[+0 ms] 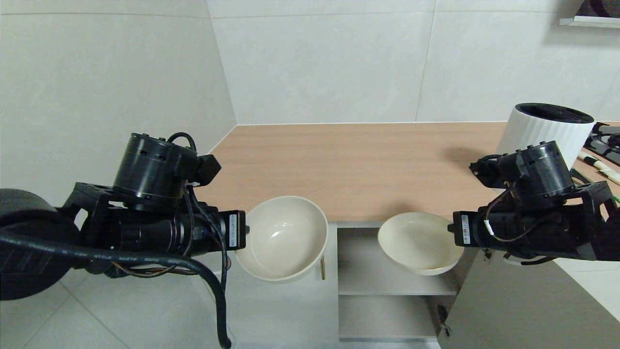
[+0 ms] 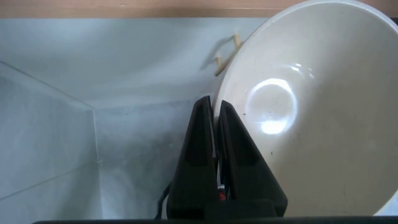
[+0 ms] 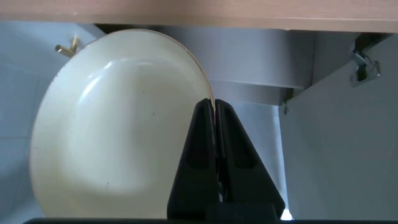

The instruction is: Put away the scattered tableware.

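Note:
My left gripper [image 1: 243,230] is shut on the rim of a deep cream bowl [image 1: 282,237], held in the air in front of the counter edge, left of the open cabinet. In the left wrist view its fingers [image 2: 217,134] pinch the bowl [image 2: 311,99] at its rim. My right gripper [image 1: 453,229] is shut on the rim of a shallower cream bowl [image 1: 417,242], which hangs before the open cabinet [image 1: 395,281]. The right wrist view shows this bowl [image 3: 118,124] clamped by the fingers [image 3: 214,130].
A wooden countertop [image 1: 358,165] runs along the tiled wall. On its right stands a white ribbed container [image 1: 545,128], with utensils [image 1: 600,167] beyond it. The cabinet's door [image 1: 523,310] swings open on the right; a shelf [image 1: 397,291] divides the inside. A brass handle [image 1: 322,269] is on the closed left door.

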`<state>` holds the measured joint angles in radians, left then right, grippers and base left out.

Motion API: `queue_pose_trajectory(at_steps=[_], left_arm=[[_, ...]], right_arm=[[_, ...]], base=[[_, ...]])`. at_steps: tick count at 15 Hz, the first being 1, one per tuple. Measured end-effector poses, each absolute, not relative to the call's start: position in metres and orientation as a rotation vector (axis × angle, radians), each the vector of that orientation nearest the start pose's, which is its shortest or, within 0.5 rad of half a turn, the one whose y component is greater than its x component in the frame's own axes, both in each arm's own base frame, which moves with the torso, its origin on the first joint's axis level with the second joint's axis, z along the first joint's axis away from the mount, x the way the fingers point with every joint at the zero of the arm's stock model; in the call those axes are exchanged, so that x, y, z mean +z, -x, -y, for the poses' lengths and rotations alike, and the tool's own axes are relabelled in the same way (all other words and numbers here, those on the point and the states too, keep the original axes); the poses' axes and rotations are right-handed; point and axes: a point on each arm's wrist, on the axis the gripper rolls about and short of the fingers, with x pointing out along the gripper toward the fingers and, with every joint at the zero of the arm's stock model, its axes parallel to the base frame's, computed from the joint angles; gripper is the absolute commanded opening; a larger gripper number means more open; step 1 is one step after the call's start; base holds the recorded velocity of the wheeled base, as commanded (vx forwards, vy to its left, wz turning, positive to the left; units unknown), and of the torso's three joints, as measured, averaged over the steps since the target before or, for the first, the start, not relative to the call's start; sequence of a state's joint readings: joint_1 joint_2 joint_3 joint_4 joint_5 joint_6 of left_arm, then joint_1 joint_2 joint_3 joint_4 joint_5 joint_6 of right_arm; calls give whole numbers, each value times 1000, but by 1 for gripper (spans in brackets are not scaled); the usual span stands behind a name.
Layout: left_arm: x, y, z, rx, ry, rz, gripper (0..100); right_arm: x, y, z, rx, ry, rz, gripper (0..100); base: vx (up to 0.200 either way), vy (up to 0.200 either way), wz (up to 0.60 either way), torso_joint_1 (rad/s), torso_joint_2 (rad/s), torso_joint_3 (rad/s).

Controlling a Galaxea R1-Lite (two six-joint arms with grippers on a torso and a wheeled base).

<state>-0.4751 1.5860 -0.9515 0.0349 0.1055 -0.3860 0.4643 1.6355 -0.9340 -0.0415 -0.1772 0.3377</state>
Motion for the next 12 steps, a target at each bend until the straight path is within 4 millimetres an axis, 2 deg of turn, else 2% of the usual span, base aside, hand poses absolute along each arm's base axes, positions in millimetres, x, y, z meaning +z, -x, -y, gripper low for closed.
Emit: queue_pose_trajectory(at_steps=[4, 12], left_arm=[[192, -243, 122, -224, 175, -706, 0], [191, -243, 122, -223, 174, -711, 0]], right_arm=[[175, -259, -124, 161, -115, -666, 0], [170, -260, -125, 159, -107, -683, 0]], base=[[0, 0, 0, -20, 49, 25], [0, 0, 0, -179, 446, 260]])
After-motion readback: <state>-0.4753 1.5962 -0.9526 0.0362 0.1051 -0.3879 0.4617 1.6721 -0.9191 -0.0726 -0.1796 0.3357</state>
